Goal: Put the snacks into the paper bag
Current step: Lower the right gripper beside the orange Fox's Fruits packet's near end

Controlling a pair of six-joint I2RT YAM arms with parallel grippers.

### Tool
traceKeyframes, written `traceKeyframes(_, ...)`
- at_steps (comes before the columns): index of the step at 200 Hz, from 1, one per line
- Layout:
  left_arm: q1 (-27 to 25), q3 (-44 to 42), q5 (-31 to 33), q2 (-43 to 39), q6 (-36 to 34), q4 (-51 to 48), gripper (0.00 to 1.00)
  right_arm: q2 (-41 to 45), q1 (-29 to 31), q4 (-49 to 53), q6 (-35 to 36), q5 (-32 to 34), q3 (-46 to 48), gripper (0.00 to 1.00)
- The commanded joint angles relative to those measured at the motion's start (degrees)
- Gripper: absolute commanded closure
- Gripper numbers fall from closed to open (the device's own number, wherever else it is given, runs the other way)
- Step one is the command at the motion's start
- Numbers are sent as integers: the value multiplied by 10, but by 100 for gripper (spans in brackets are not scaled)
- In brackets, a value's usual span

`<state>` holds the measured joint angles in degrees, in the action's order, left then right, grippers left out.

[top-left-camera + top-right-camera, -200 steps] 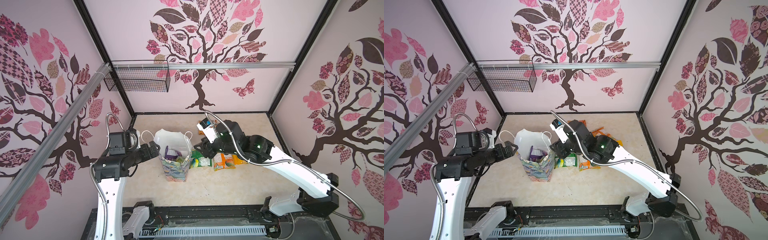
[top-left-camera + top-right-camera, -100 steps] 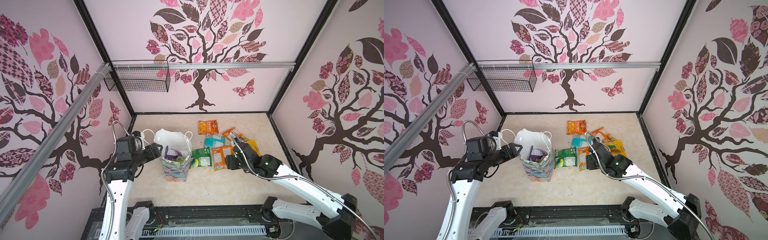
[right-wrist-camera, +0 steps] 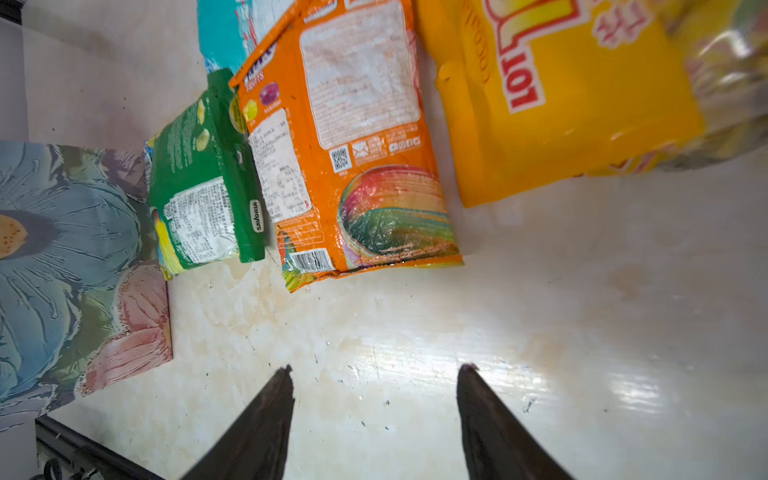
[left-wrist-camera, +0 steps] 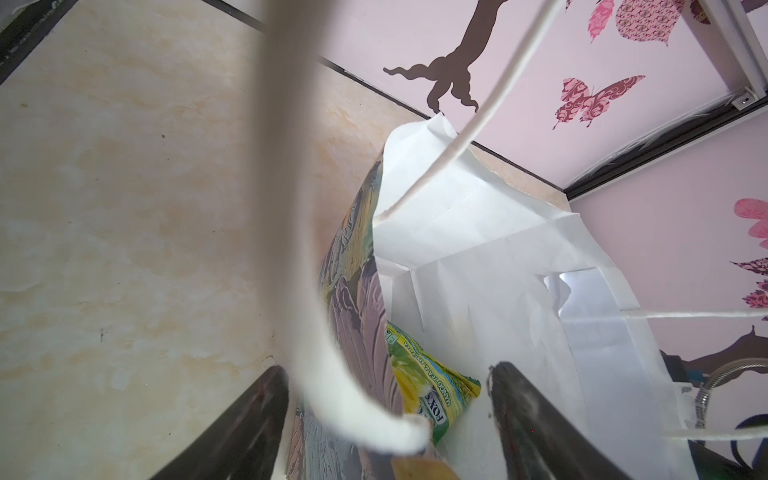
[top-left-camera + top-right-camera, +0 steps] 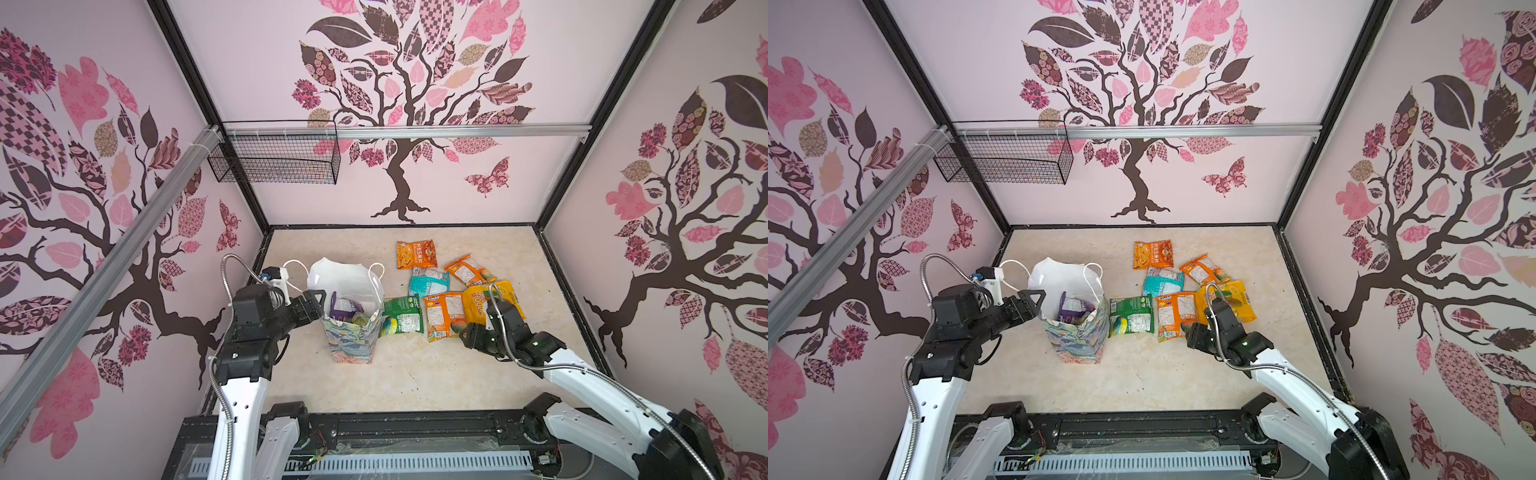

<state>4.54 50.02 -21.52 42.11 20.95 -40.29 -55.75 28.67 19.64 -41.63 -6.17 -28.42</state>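
The left gripper point(image 4: 388, 368) stands open. Its dark fingers point(image 4: 249, 415) are spread to either side of the near wall of the paper bag point(image 4: 478, 249), and a blurred white cord handle point(image 4: 291, 166) loops down between them. Nothing is pinched. In both top views this gripper point(image 5: 316, 301) point(image 5: 1034, 300) sits at the left rim of the bag point(image 5: 353, 340) point(image 5: 1077, 340), which stands upright left of the counter's middle with its mouth open. A purple packet point(image 5: 345, 307) and a yellow-green packet point(image 4: 424, 374) lie inside.

The right gripper point(image 3: 377, 367) is also open and empty, with bare counter point(image 3: 540, 332) between its fingers. It hovers just short of the near edge of an orange packet point(image 3: 353, 145). A dark green packet point(image 3: 199, 187) lies on one side of that packet, against the foot of the bag, and a yellow packet point(image 3: 561, 104) lies on the other. In a top view the right gripper point(image 5: 468, 334) is at that orange packet's near right corner. Farther back lie a teal packet point(image 5: 428, 282), a tilted orange packet point(image 5: 469, 270) and a far orange packet point(image 5: 416, 254).

The counter point(image 5: 395, 374) is bare along the whole near strip and behind the bag. Black frame rails point(image 5: 561, 270) bound its sides, and the left arm works close to the left one.

A second ago the right arm stretched over the packets, with its gripper near the bag's mouth. It has since pulled back rightward and down to the row's near edge. The left gripper has edged right onto the rim. The bag has not shifted.
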Motion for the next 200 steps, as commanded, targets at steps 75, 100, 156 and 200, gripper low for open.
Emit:
traceKeyframes(75,3,-18,-23,6,-9,18,18,-28,-1,-180,-112,0,94,33)
traceKeyframes(100,2,-19,-26,3,-7,21,17,-40,-1,-235,-110,8,112,33)
traceKeyframes(156,-8,-22,-29,1,-7,22,10,-110,-1,-314,-98,19,117,33)
traceKeyframes(200,-13,-22,-22,-9,-7,20,8,-117,-1,-343,-115,47,132,41)
